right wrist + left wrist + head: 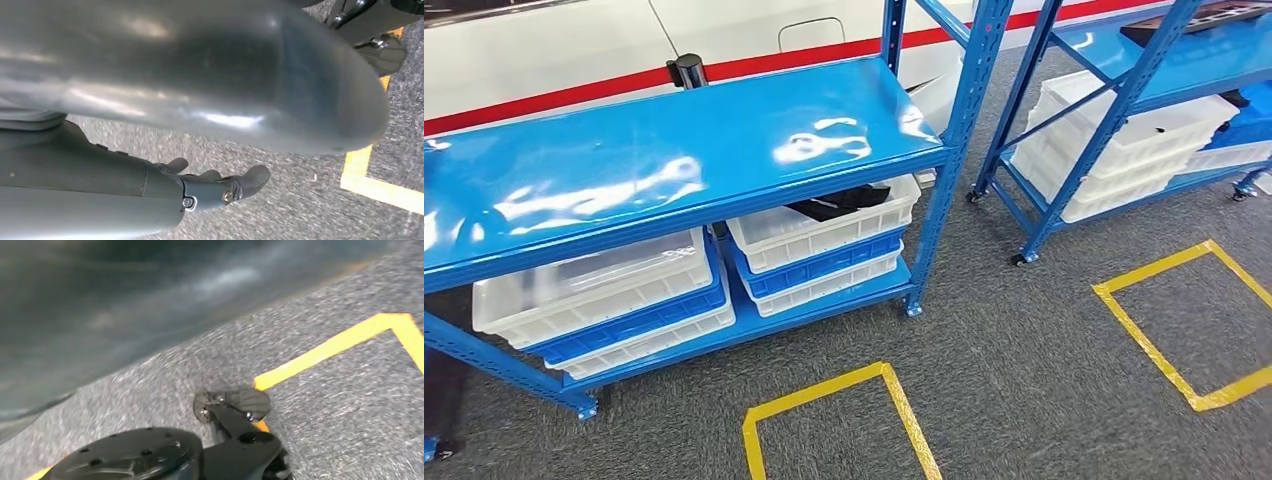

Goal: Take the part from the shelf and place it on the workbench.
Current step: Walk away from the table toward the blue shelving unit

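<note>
A black part (842,204) lies in the top white bin (824,232) of a stack on the lower level of the near blue shelf (674,150), under its right half. The shelf's glossy top level carries nothing. My right hand (220,186) hangs above the grey carpet in the right wrist view, fingers stretched out and slightly apart, holding nothing.
A second stack of white and blue bins (599,300) fills the lower left of the near shelf. Another blue shelf (1124,90) at the right holds white bins and a dark tray (1194,18) on top. Yellow tape squares (839,420) (1184,320) mark the carpet.
</note>
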You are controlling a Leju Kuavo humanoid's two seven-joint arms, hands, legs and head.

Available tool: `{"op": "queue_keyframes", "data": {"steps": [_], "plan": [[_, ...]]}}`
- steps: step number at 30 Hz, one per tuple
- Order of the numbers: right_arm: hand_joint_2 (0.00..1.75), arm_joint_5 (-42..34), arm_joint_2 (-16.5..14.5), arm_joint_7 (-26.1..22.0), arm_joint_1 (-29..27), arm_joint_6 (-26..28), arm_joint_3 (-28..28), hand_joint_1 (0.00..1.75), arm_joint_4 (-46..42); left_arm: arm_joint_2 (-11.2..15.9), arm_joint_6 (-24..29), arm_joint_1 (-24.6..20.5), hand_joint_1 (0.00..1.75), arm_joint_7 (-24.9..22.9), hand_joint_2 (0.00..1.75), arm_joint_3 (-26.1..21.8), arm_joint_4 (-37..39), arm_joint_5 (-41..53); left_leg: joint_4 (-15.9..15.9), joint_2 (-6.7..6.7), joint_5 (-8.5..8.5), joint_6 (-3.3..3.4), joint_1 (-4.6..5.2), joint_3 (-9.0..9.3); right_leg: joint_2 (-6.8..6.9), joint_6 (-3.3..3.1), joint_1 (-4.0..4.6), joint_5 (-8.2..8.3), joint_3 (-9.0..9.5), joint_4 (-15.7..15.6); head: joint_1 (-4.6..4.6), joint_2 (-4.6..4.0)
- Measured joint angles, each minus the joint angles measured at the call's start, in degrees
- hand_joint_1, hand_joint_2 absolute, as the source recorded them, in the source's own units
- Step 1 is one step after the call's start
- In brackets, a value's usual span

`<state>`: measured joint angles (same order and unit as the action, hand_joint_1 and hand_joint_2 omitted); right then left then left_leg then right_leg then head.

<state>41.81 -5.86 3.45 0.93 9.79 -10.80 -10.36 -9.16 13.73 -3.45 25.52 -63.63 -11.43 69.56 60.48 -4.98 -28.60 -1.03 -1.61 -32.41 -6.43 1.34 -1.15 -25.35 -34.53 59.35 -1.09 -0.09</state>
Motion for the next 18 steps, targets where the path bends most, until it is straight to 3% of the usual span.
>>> {"op": "queue_keyframes", "data": {"steps": [2,3,6,7,9,18], "plan": [[0.00,0.0,0.0,-0.2,-0.2,0.0,0.0,0.00,0.0,0.0,-0.2,0.0,0.00,0.3,0.00,0.0,0.0,0.0,-0.4,0.72,0.10,0.69,0.30,0.03,-0.78,0.80,-0.11,0.23,-0.45,-0.3,-0.02,0.00],[0.00,0.1,0.0,-0.3,-0.3,0.0,0.0,0.00,0.0,0.0,-0.3,0.0,0.00,0.4,0.00,0.0,0.0,-0.1,-0.7,1.18,0.32,1.17,0.38,0.10,-0.26,1.10,-0.15,0.23,-0.73,-0.1,-0.02,0.00],[0.00,0.7,0.0,-0.8,-0.5,0.0,0.0,0.00,0.0,0.0,-0.6,0.0,0.00,0.6,0.00,-0.1,0.0,-0.1,-1.0,1.97,0.36,1.40,0.92,-0.09,3.28,0.91,0.08,0.10,-0.76,-0.1,0.50,0.00],[0.00,0.9,0.0,-0.9,-0.4,0.0,0.0,0.00,0.0,0.0,-0.7,0.0,0.00,0.7,0.00,-0.2,0.0,-0.1,-1.0,2.13,0.21,1.29,1.20,-0.17,3.70,0.86,0.08,0.28,-0.54,-0.5,0.56,0.00],[0.00,1.0,-0.1,-1.0,-0.4,0.0,0.0,0.00,0.0,0.0,-0.9,0.0,0.00,0.7,0.00,-0.3,0.0,-0.1,-1.0,2.54,0.20,1.47,1.40,0.01,3.50,1.26,-0.11,0.93,-0.40,-1.0,0.45,0.00],[0.00,1.1,-0.1,-1.3,-0.4,0.0,0.0,0.00,0.0,0.0,-1.3,0.0,0.00,0.8,0.00,-0.5,0.0,-0.3,-0.9,2.68,0.16,1.61,1.47,0.04,3.46,1.43,-0.16,0.90,-0.38,-1.1,0.49,0.00]]}}
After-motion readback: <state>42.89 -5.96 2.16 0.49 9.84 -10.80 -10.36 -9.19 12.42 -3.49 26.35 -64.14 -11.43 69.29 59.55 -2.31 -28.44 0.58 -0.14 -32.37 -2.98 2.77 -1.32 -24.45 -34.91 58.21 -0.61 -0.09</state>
